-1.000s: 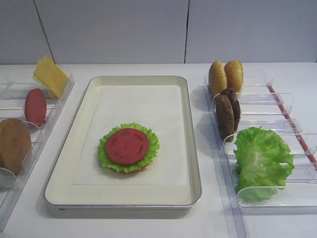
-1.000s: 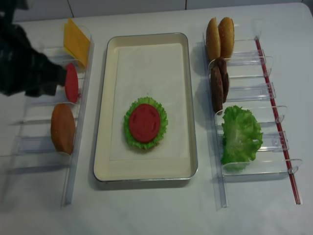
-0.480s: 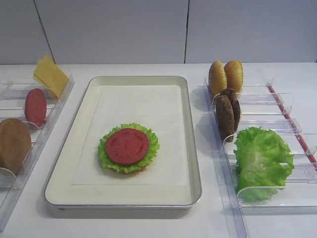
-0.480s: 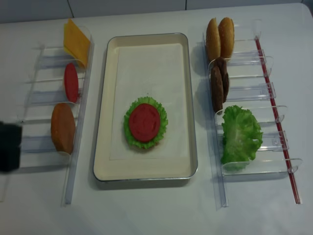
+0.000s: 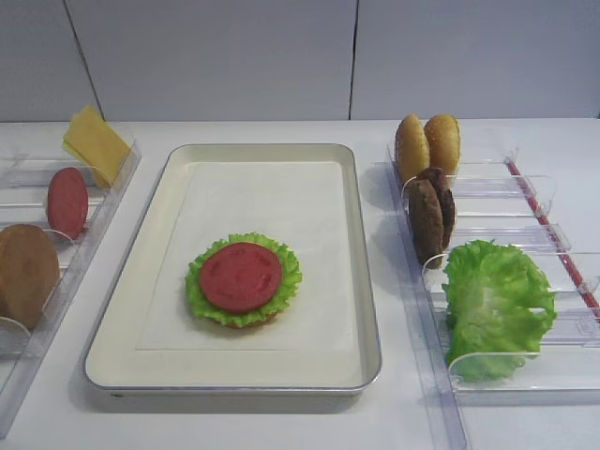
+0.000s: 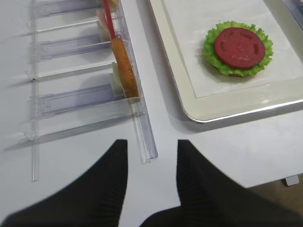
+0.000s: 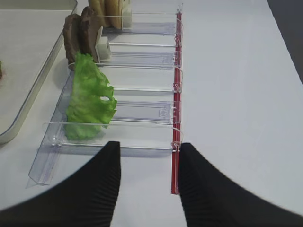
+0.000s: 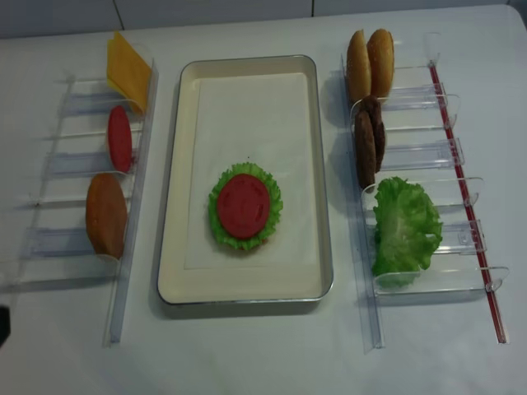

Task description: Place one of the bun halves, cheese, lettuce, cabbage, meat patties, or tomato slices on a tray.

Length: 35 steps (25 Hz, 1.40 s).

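1. Red and green already sit on the large cream-lined metal tray (image 5: 122,281): we see a pinkish-red round tomato slice (image 5: 240,277) lying flat on a ruffled green lettuce leaf (image 5: 286,286), with what looks like a brown bun edge just showing beneath. We judge that three layers are placed and the latest placement is complete.
2. Left in the clear plastic holders are the pale-yellow square cheese slice (image 8: 129,71), a second red tomato slice (image 8: 119,138), a golden-brown domed bun half (image 8: 105,215), two upright bun halves (image 8: 370,64), two dark brown rough meat patties (image 8: 366,144) and a big loose lettuce leaf (image 8: 405,226). Any of these could go on next.
3. Both overhead views show no arm over the white surface (image 8: 247,354), so neither tells us about the pincers.
4. The left wrist view supplies that: the left pincer (image 6: 151,182) stands with its black jaws apart and nothing between them, high over the bare surface, with the bun half ahead and to its left and the stack on the tray ahead and to its right.
5. The right wrist view shows the right pincer (image 7: 149,182) likewise spread and empty, the lettuce holder (image 7: 142,127) just ahead of it, the patties and buns farther ahead.
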Tool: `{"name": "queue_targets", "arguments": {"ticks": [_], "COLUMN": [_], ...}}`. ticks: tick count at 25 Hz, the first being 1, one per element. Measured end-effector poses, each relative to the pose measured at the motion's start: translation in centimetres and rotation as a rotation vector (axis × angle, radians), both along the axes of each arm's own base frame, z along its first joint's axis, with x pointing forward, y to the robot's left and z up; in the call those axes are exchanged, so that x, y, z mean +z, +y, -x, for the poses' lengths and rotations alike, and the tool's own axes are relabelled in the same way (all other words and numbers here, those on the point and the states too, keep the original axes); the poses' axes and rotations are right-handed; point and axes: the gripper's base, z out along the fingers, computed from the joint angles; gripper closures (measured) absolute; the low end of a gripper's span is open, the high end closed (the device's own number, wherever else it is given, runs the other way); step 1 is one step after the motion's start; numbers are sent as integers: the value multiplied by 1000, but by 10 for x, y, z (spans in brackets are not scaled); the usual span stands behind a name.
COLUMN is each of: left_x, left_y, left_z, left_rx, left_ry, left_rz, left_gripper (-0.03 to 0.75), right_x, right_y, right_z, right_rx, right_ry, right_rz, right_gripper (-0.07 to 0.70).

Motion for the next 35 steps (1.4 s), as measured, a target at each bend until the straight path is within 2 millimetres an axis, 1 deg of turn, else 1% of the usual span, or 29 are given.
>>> {"name": "queue_targets", "arguments": {"ticks": [3,7,12,16,22,35], "left_x": [-16,-36,-57,-70,-76,-75], "left_y": [3,6,7,6,5,4], "left_z": [15,31,38,32,24,24], "left_rx": [-5,-9,-12,-14,-25,-5], "left_ry": [-43,-88,-107,-70,-103,-117], "left_rz": [1,5,4,-5,-14,-14], "left_gripper": [474,474,474,474,474,478], "right_x": [0,0,0,0,0,0], "right_y": [0,0,0,0,0,0], "right_z": [0,0,0,0,0,0], "right_rx": [0,0,0,0,0,0], "right_ry": [0,0,0,2,2,2], "right_rz": [0,0,0,0,0,0], "right_gripper": [322,322,322,322,322,322]}}
